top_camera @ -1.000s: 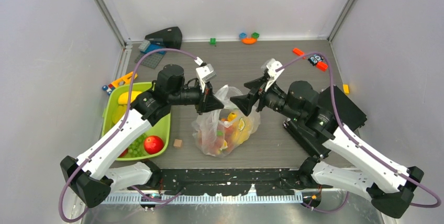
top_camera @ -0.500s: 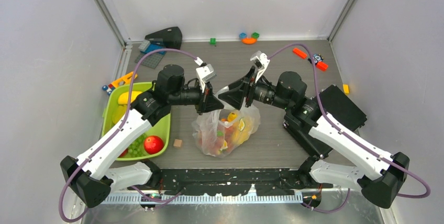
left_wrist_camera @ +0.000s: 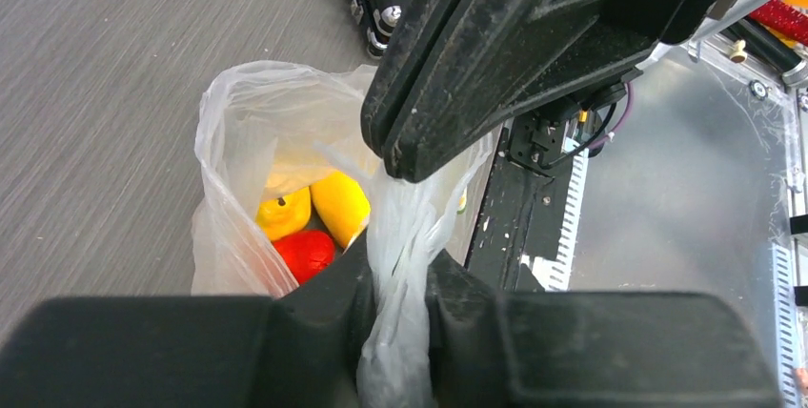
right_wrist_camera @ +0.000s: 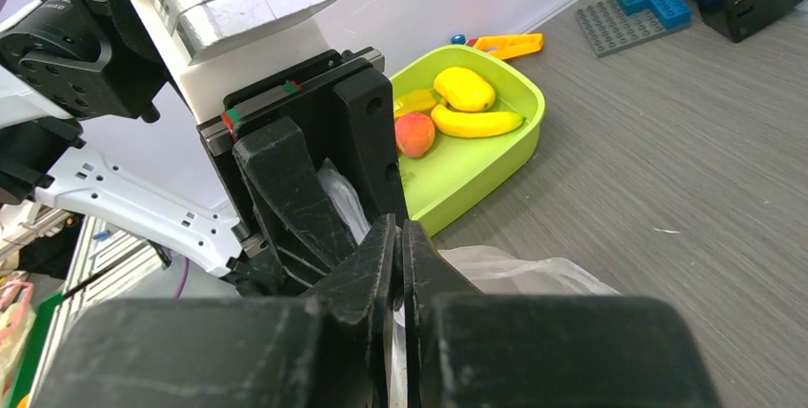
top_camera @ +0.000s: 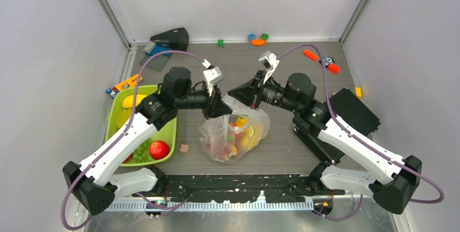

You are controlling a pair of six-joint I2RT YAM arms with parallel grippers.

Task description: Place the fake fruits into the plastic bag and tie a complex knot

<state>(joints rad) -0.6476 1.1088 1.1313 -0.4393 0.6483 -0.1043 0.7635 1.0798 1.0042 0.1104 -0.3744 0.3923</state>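
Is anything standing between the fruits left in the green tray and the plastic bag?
Yes. A small brown block lies on the table between the tray and the plastic bag, and the left arm reaches across the tray.

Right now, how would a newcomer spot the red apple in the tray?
Find the lime-green plastic tray at the overhead view's left. At its near end, beside the small green plastic grapes, lies the glossy round red plastic apple. Unlike those grapes, it is one big deep-red ball.
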